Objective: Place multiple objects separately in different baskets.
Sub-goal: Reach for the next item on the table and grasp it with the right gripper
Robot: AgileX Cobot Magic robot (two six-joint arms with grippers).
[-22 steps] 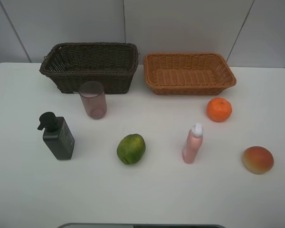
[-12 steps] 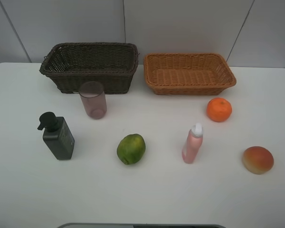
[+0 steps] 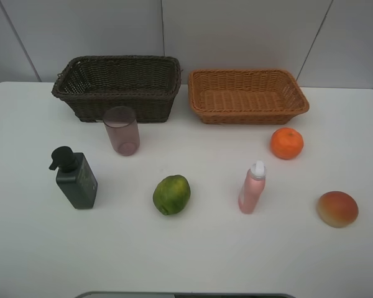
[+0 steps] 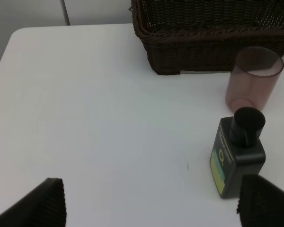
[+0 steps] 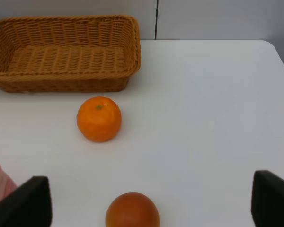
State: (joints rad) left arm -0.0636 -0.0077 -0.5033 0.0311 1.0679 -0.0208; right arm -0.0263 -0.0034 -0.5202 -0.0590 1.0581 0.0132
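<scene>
Left pincer (image 4: 156, 208) and right pincer (image 5: 154, 201) stood released and empty above the desk (image 3: 186, 254); ideally the left would straddle the body of the dark pump bottle (image 4: 236, 163), near the dark brown basket (image 4: 199, 52), while the right centred on the orange (image 5: 99, 119) beside the tan basket (image 5: 61, 82).

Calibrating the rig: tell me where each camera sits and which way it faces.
Exterior high: mounted high, looking down across the whole table at the dark basket and tan basket; no arm shows.
Left wrist: low over the left side, facing the dark basket, cup and pump bottle; open left gripper shows.
Right wrist: low over the right side, facing the tan basket, orange and mango; open right gripper shows.
Shared: exterior and left wrist both show the cup; exterior and right wrist, the orange.
</scene>
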